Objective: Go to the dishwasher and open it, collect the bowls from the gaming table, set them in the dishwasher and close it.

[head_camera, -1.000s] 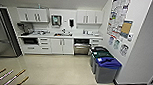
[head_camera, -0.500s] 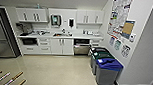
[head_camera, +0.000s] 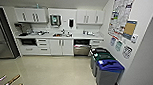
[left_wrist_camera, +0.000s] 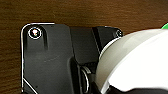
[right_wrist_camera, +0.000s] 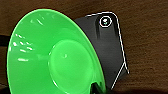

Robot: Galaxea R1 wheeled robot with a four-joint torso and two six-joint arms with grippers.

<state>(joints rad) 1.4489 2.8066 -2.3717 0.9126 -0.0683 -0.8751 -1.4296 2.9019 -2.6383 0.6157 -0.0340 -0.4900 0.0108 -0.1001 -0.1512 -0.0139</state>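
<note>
The dishwasher (head_camera: 81, 47) sits under the counter at the far wall, steel-grey front with a dark strip on top, between white cabinets. In the left wrist view a white bowl (left_wrist_camera: 135, 62) hangs close to the camera, and my left gripper (left_wrist_camera: 117, 90) is shut on its rim. A sliver of green shows past it. A large bright green bowl (right_wrist_camera: 50, 57) tilts in the right wrist view, with my right gripper (right_wrist_camera: 97, 88) shut on its edge. The gaming table is out of view.
Three bins stand along the right wall, the nearest with a blue lid (head_camera: 108, 72). A steel fridge (head_camera: 2, 42) stands at the left. Pale floor (head_camera: 53, 69) stretches up to the cabinets. Wooden bars (head_camera: 8, 80) poke in at the lower left.
The head view has shifted only slightly. Nothing in the kitchen has moved.
</note>
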